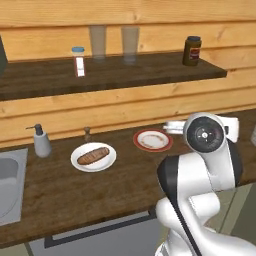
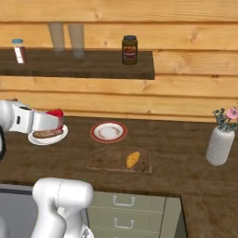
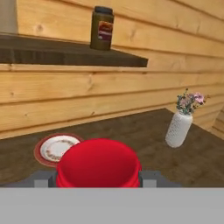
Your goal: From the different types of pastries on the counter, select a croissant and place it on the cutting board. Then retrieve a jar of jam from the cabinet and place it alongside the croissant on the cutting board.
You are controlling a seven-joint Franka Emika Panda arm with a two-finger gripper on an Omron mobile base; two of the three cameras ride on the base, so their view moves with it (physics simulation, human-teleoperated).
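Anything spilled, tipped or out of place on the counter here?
Nothing stands out. The croissant lies on the cutting board, the plates sit flat, the vase stands upright, and the gripper holds the jar of jam.

Small squat red jar of jam (image 3: 99,164), clamped between the gripper (image 3: 99,178) fingers, above the long dark brown wood-grain counter (image 2: 176,158). Small yellow-orange croissant (image 2: 133,159), lying on the flat dark brown wooden cutting board (image 2: 107,160), well right of the gripper. Longer brown loaf-like pastry (image 1: 93,155), well left of the gripper.
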